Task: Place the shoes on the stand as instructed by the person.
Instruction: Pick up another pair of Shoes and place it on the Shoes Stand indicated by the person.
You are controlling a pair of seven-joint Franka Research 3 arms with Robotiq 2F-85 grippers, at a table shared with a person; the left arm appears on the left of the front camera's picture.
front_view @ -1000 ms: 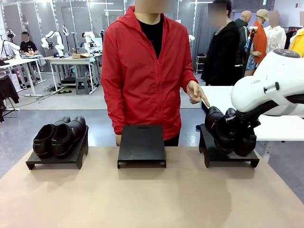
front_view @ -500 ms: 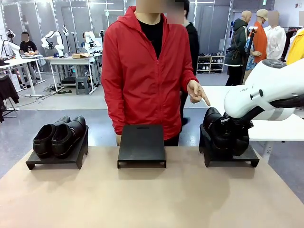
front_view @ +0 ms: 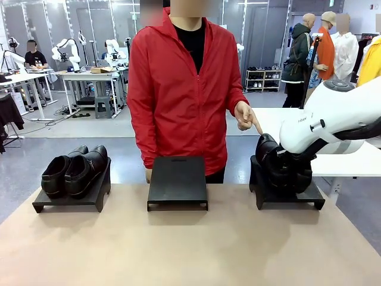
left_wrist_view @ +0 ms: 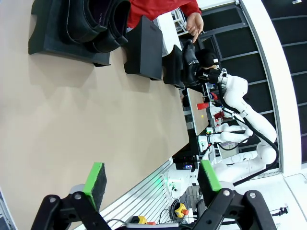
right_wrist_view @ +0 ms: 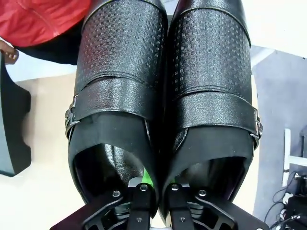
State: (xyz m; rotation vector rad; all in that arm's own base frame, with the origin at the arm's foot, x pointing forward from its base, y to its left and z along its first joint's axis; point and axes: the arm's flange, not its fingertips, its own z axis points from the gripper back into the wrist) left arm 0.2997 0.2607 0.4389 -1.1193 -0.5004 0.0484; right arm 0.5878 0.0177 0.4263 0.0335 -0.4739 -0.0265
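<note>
Pinching the inner walls of a glossy black leather pair of dress shoes (right_wrist_view: 163, 91) together, the right gripper (right_wrist_view: 156, 191) is closed on them with one finger inside each shoe opening, which lets a single grasp carry both as one unit. In the front view this held pair (front_view: 280, 167) sits on or just above the right black stand (front_view: 286, 193); whether the soles rest on it I cannot tell. The person's hand (front_view: 245, 116), from a red zip-up jacket sleeve, points down toward that stand, which likely explains the choice of place.

Taking the middle black stand (front_view: 177, 182) as landmark: it is bare, the held pair is to its right, and a second glossy black pair (front_view: 74, 171) rests on the left black stand (front_view: 71, 193) to its left, heels toward the robot. The wooden table (front_view: 190, 250) on the robot's side of the middle stand is open, giving room to withdraw. The right stand lies near the table's right edge, so retreat should probably go up and back.

The left gripper (left_wrist_view: 151, 179) hangs with jaws spread, holding nothing, well away from the stands
</note>
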